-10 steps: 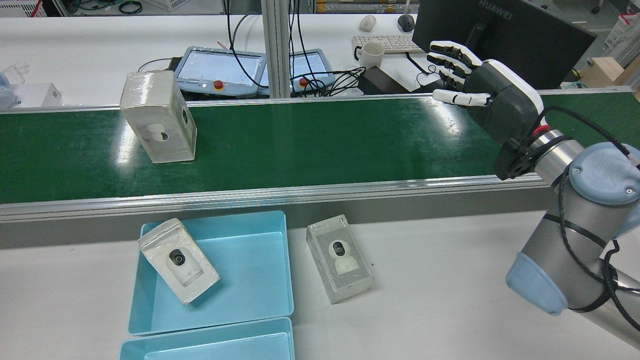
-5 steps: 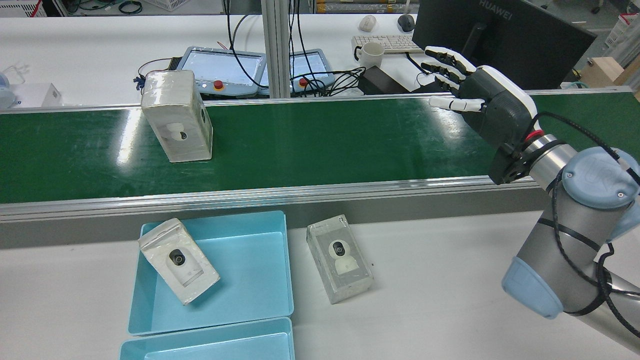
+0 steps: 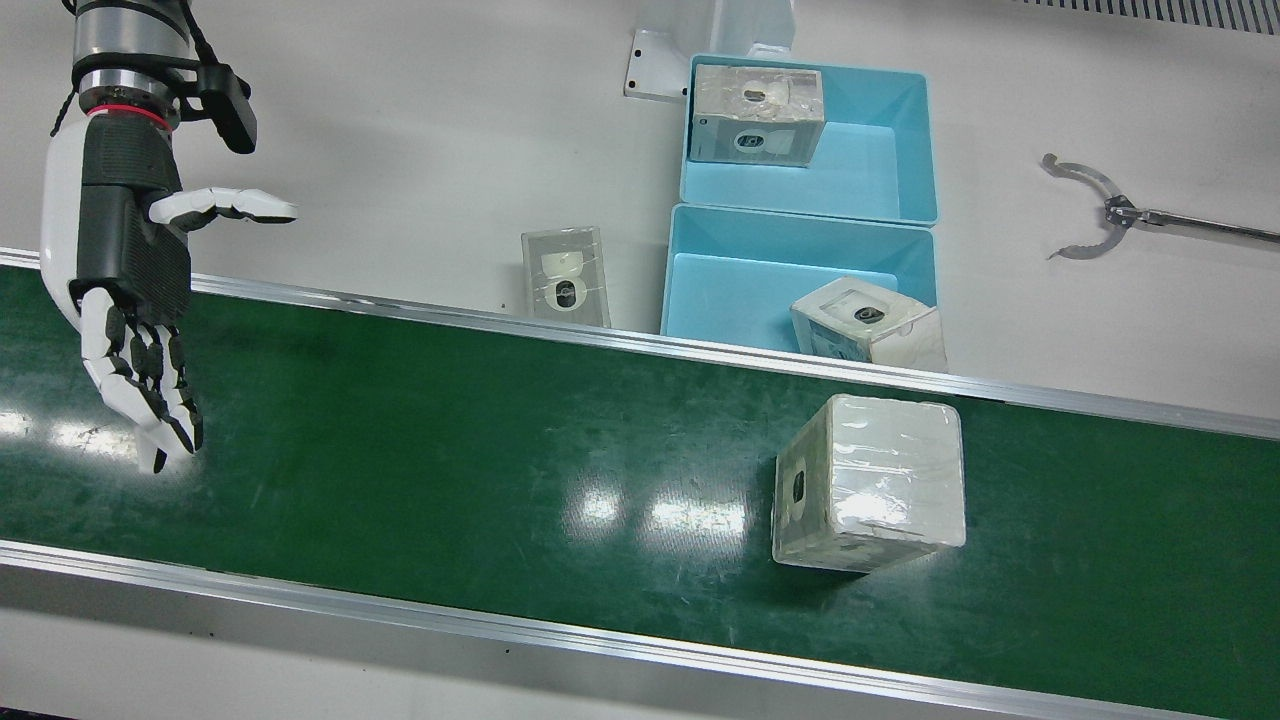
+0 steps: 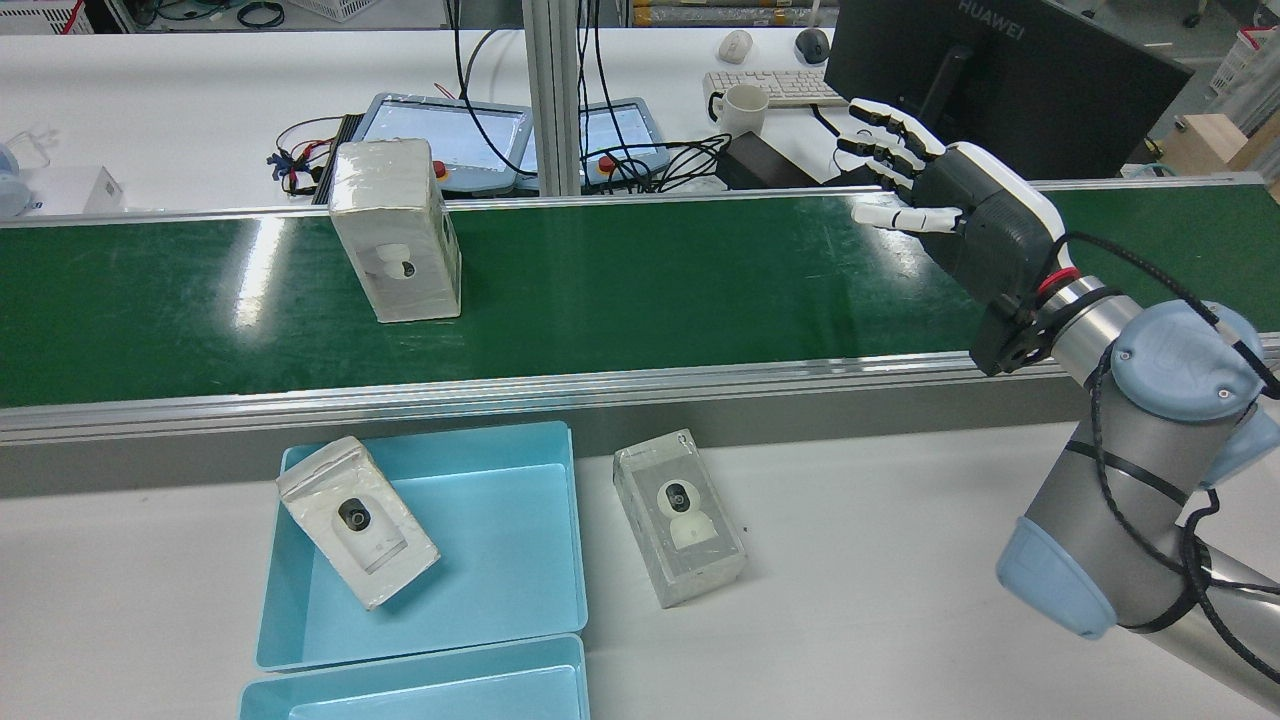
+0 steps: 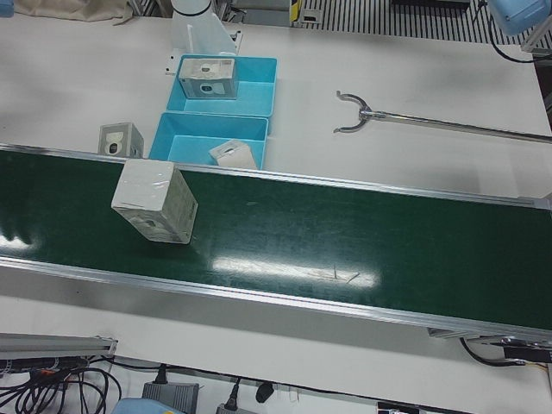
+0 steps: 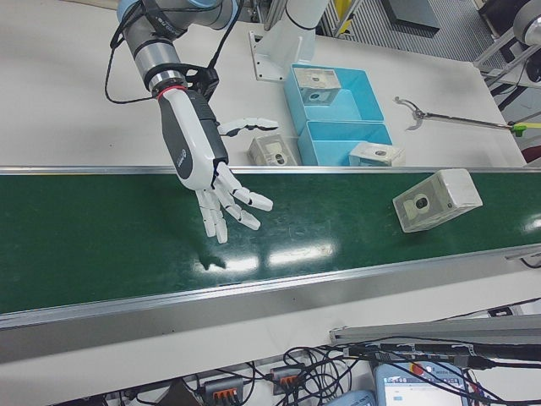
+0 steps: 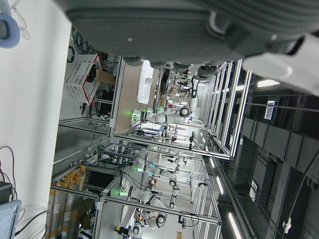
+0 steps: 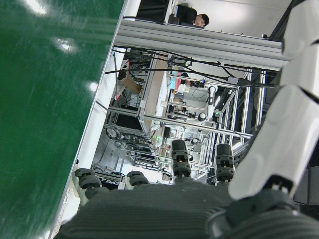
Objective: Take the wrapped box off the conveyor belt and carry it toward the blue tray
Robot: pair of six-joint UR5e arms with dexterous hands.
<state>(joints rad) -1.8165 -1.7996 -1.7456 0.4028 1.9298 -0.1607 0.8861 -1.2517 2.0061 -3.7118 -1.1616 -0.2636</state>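
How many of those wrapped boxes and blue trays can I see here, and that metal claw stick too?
Wrapped boxes: 4 (belt, table, near tray, far tray)
Blue trays: 2 ()
Claw stick: 1
Total: 7

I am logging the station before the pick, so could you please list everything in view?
wrapped box on conveyor belt: 1, whitish, standing on the belt
conveyor belt: 1, green
blue tray: 2, light blue, end to end on the white table
other wrapped boxes: 3; one per tray, one on the table
reacher tool: 1, metal, on the table
right robot hand: 1, black and white, open above the belt
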